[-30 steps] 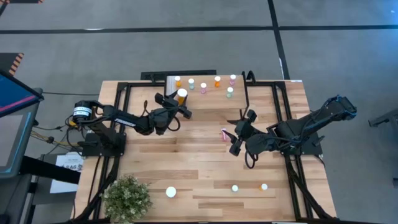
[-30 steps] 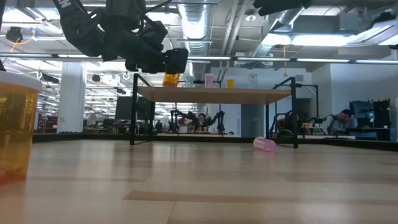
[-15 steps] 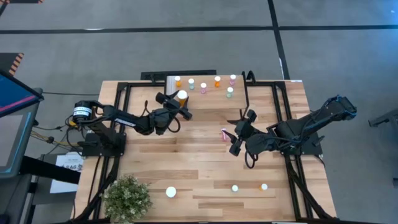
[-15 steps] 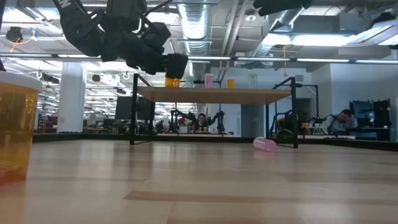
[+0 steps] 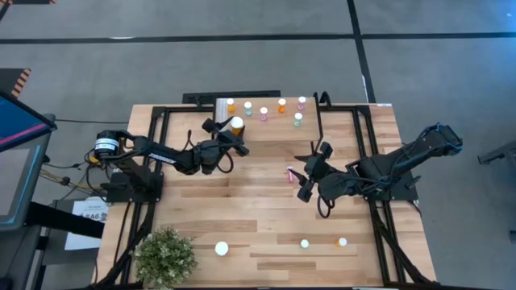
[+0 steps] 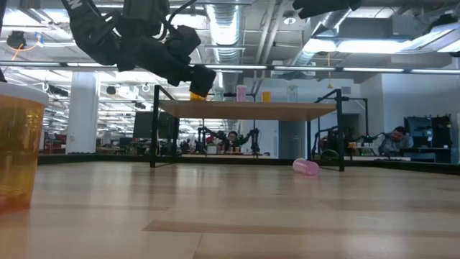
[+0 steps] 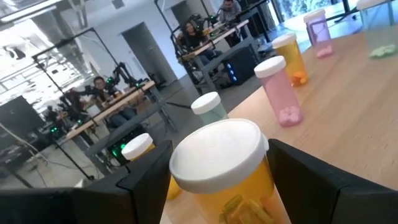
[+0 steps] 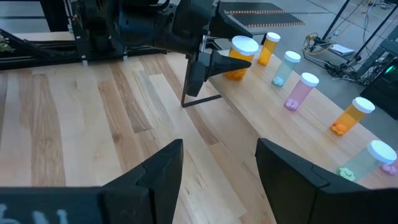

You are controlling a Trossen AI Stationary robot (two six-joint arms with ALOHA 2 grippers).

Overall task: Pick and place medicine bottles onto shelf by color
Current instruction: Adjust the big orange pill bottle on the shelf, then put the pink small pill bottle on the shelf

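The large orange bottle (image 5: 236, 123) stands upright on the shelf (image 5: 266, 129) in the upper middle of the high view, at the shelf's left part, near the pale strip (image 5: 221, 105). In the left wrist view its white cap fills the lower centre, with a dark finger on each side. The left gripper (image 5: 226, 133) reaches it from the left; its fingers stand apart around the bottle, and whether they press its sides cannot be told. In the low view this gripper hangs at the upper left, at the shelf's left end.

Along the shelf's far edge stand small bottles with white caps: an orange one (image 5: 230, 105), a green one (image 5: 248, 107), a pink one (image 5: 264, 113), another orange one (image 5: 281, 105), a second pink one (image 5: 301, 102) and a second green one (image 5: 297, 119).

Below the shelf, near the middle of the bench (image 5: 242, 217), a pink bottle (image 5: 291, 172) lies on its side. Just to its right sits the right gripper (image 5: 308, 171), fingers apart and holding nothing; its wrist view looks between them across bare wood toward the shelf.

Near the bottom of the high view, three more white-capped bottles stand on the bench: a large one (image 5: 222, 249), a small green one (image 5: 305, 243) and a small orange one (image 5: 342, 241). A potted plant (image 5: 165, 256) sits at the lower left corner.
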